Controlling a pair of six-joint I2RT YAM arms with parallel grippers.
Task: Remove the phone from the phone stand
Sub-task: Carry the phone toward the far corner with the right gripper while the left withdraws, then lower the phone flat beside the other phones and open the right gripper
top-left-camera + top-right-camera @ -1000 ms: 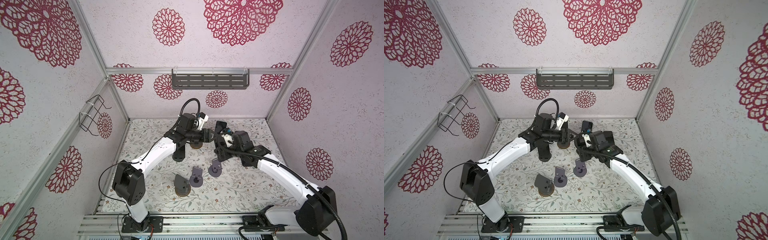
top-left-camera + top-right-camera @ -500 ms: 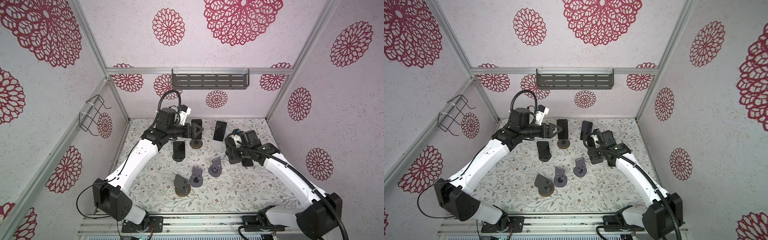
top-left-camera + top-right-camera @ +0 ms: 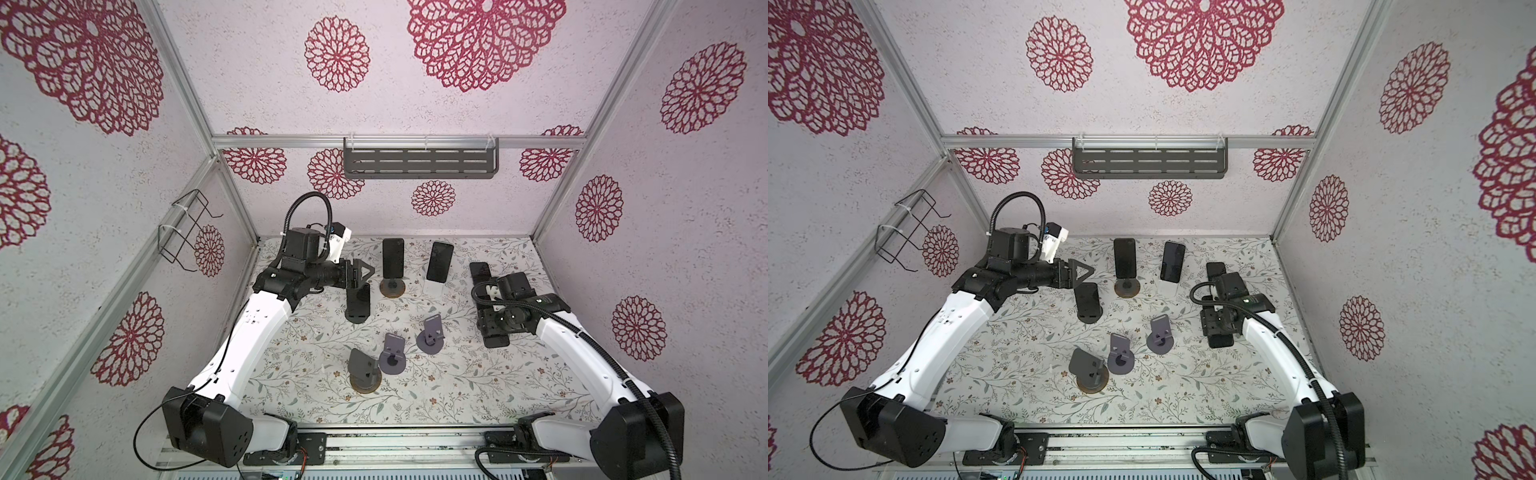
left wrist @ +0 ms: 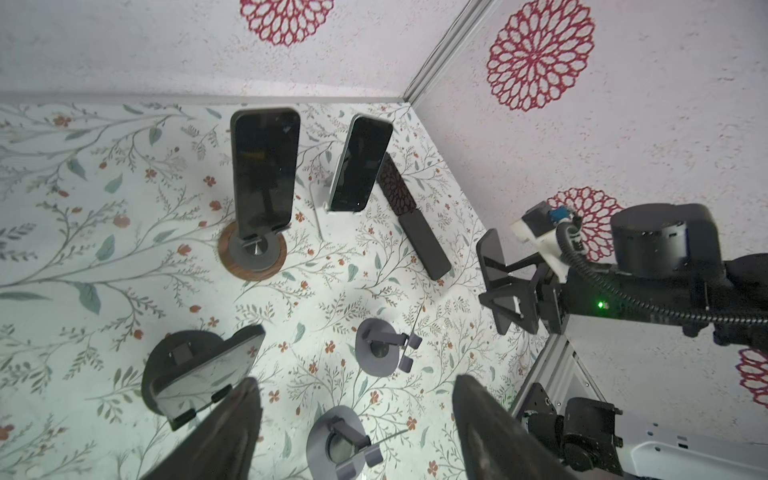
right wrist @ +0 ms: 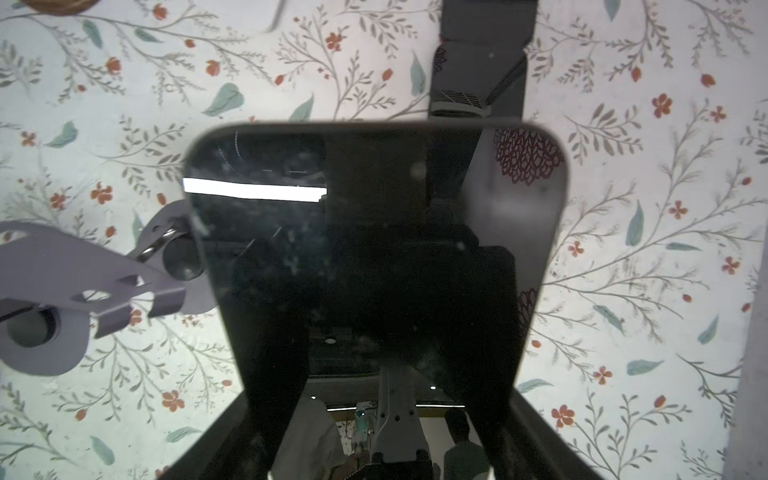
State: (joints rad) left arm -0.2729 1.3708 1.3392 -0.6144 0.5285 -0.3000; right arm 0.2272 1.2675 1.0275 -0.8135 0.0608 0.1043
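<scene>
where both arms reach, table (image 3: 478, 399): floral mat, walled at back and both sides; front rail (image 3: 395, 446) closes the near edge. Widest open mat lies toward that rail.
left arm (image 3: 253, 332): left gripper (image 4: 355, 380) hangs just left of the rear wood-base stand (image 3: 392, 288), fingers (image 4: 232, 428) spread wide apart.
right arm (image 3: 582, 361): runs along the right wall (image 3: 623, 291); right gripper (image 5: 380, 395) points down, well right of the rear wood-base stand, clamped on the phone (image 5: 374, 249).
shelf (image 3: 419, 164), wire rack (image 3: 187, 226): mounted high behind and left of the rear wood-base stand; top views only.
phone: off every stand, screen up, long edges against both right fingers (image 5: 208, 444). Only the right wrist view shows this; in both top views the gripper body hides all but one end.
rear phone (image 3: 393, 259): upright on the rear wood-base stand.
second phone (image 3: 439, 262): leans on a white stand (image 3: 434, 287) just right of the rear wood-base stand.
dark slabs (image 4: 415, 224): two, end to end, flat on the mat farther right of the rear wood-base stand; left wrist view shows both, top views one tip.
black stand (image 3: 358, 305): just front-left of the rear wood-base stand, under the left gripper.
grey stands (image 3: 432, 338) (image 3: 392, 359), dark stand (image 3: 365, 370): clustered farther front of the rear wood-base stand.
</scene>
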